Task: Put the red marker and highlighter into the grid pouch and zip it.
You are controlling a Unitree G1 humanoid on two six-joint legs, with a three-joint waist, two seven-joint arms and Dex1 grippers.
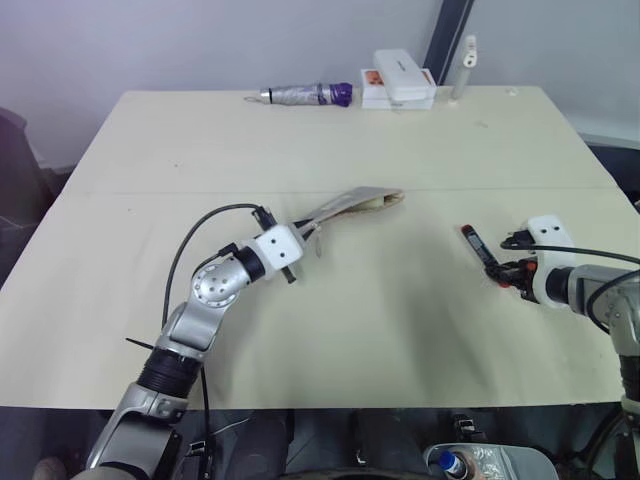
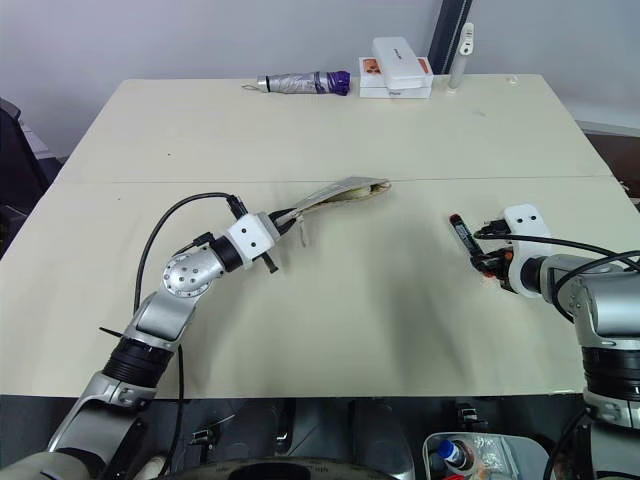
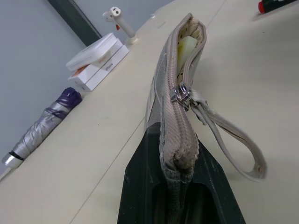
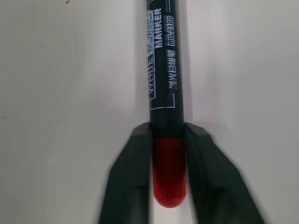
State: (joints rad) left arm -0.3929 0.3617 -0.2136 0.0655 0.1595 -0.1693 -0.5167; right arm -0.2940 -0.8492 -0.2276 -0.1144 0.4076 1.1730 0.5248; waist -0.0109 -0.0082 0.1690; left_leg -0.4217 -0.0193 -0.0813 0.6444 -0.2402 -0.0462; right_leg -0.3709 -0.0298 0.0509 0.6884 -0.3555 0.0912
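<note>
Nearest to us, at the right of the head views, our right gripper (image 4: 168,140) has its two black fingers (image 4: 131,177) pinching the slim marker with a black barrel and red end (image 1: 479,244), which lies flat on the pale beige tabletop (image 1: 400,330). In the wrist view the fingers touch the barrel on both sides right where black meets red, so we judge the grip is near one end, not the middle.

At the left centre, our left gripper (image 3: 180,186) has its fingers pressed together on the closed corner of the flat grey fabric pouch with a grid weave (image 1: 352,203), holding it on edge with its mouth turned away toward the centre of the tabletop. The silver zipper pull (image 3: 180,92) sits partway along, and a loop strap (image 3: 233,140) hangs beside it. Inside the open mouth we see something pale yellow (image 3: 188,46), which we take to be the chunky yellow highlighter already in.

The step in hand, as we judge it, is lifting the marker and carrying it to the pouch mouth. With an end grip it may droop, so we should lift level and feed the free end in first.

The stretch between marker and pouch is bare. The right gripper is near the right edge. At the far edge, well apart, lie a silver folded umbrella with a purple end (image 1: 305,95), stacked white boxes (image 1: 400,78) and a small white bottle (image 1: 467,60).
</note>
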